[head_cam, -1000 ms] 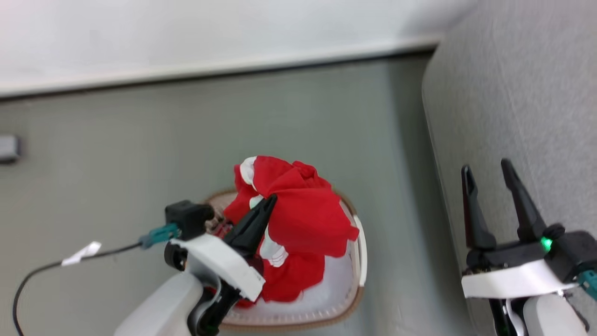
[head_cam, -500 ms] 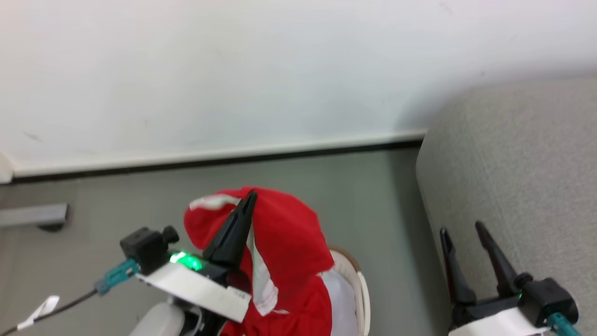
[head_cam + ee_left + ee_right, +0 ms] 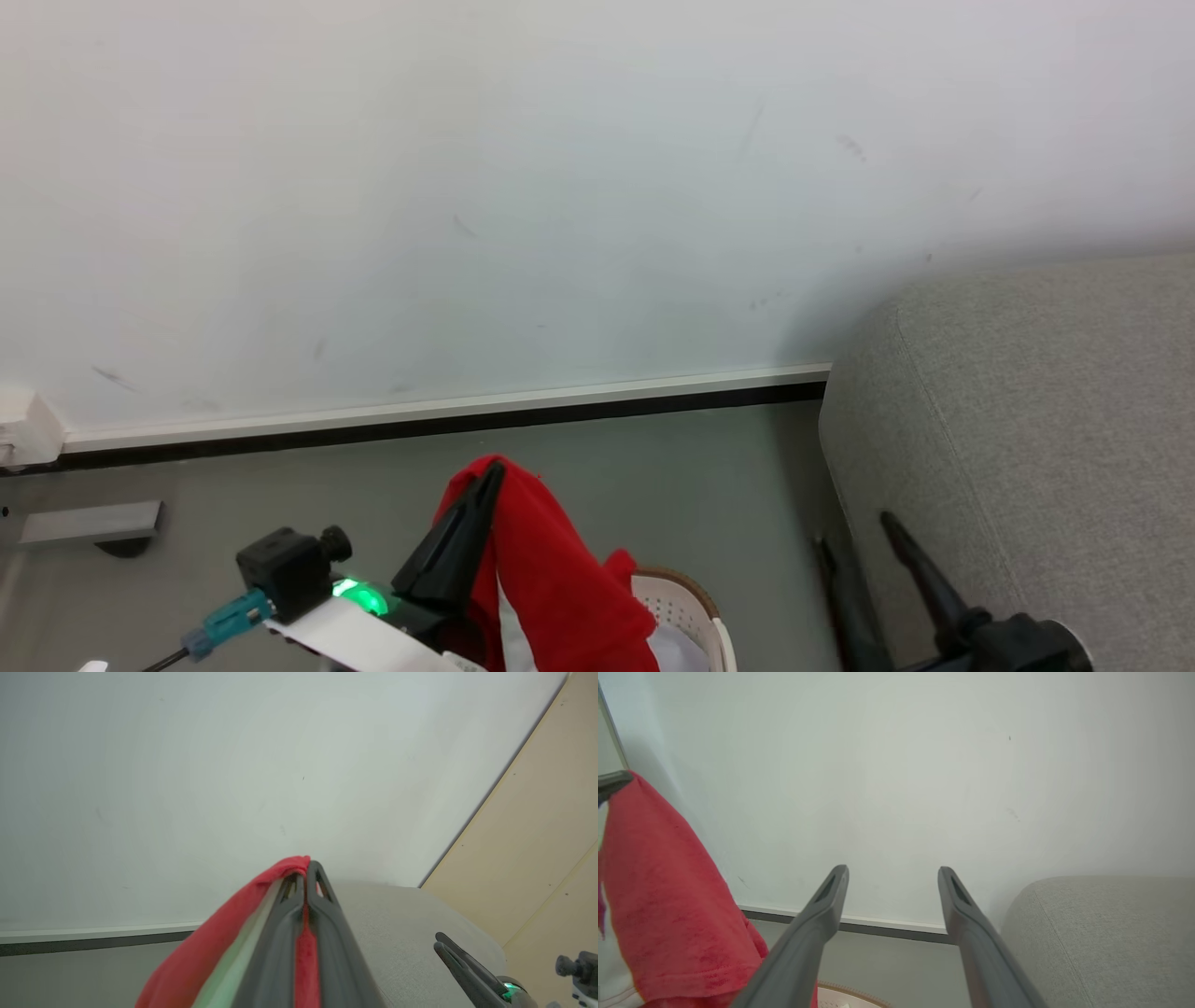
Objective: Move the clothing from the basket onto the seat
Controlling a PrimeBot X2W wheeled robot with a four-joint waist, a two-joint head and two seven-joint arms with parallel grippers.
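The pale wall [image 3: 560, 187] is rising behind the work and meeting the grey floor [image 3: 672, 457] at a light skirting board [image 3: 448, 409]. The seat [image 3: 1046, 420] is standing at the robot's right, its rounded corner and seam line facing the floor gap. What shows of its top is lying bare, offering broad landing room.

The clothing [image 3: 551, 579], a red garment with white trim, is hanging in the air from the left gripper [image 3: 492, 469]. It is draping toward the basket [image 3: 686, 607], whose brown rim is showing just beneath it. Whether the lowest fabric is touching the basket cannot be told.

The left gripper's fingers [image 3: 336, 952] are pressing fully together on a fold at the garment's top, with red cloth showing between them. The right gripper [image 3: 854, 530] is standing spread wide and holding nothing, near the seat's side face.

The fabric is looking light, soft and limp, neither slippery nor fragile. A pinch on a bunched fold is probably serving well, though the loose hem could be catching on the basket rim or the seat's edge. The floor gap between basket and seat is giving a free path rightward, provided the garment is travelling above that rounded edge.
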